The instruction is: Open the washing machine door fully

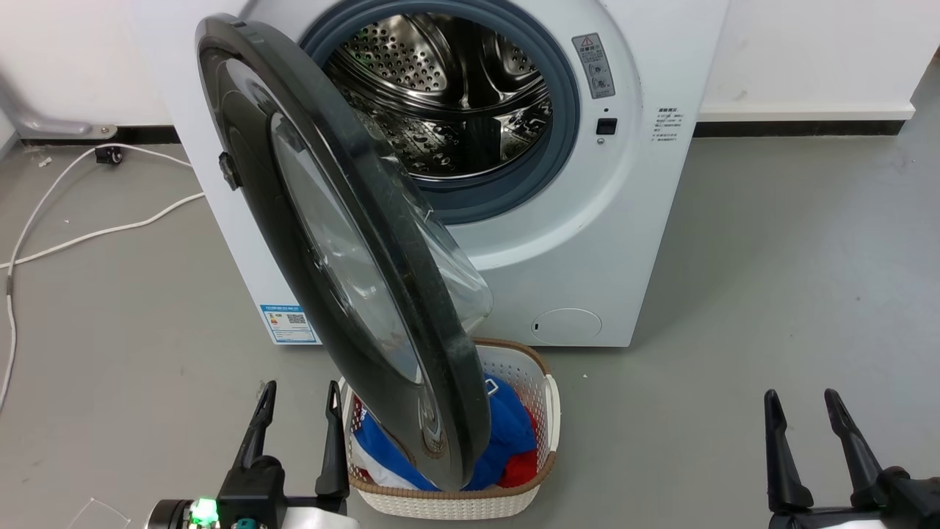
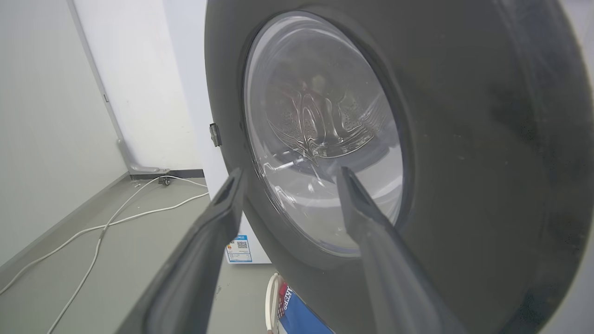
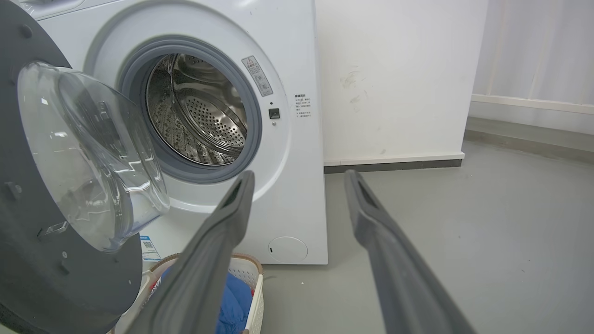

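Straight ahead of us, the washing machine door stands swung out from its hinge on our left, roughly halfway, with its edge turned toward us and its glass bowl bulging toward the machine. The door's lower part hangs over a white laundry basket holding blue and red clothes. Behind the door, the washing machine shows its steel drum uncovered inside the grey seal, with a blue label sticker and a round hatch low on its front.

Our left gripper sits just left of the basket, near the door's bottom edge, fingers spread and empty; whether it touches the door we cannot tell. Our right gripper hangs well apart to the right over bare floor, fingers likewise parted and empty. A white cable trails across the floor at far left.
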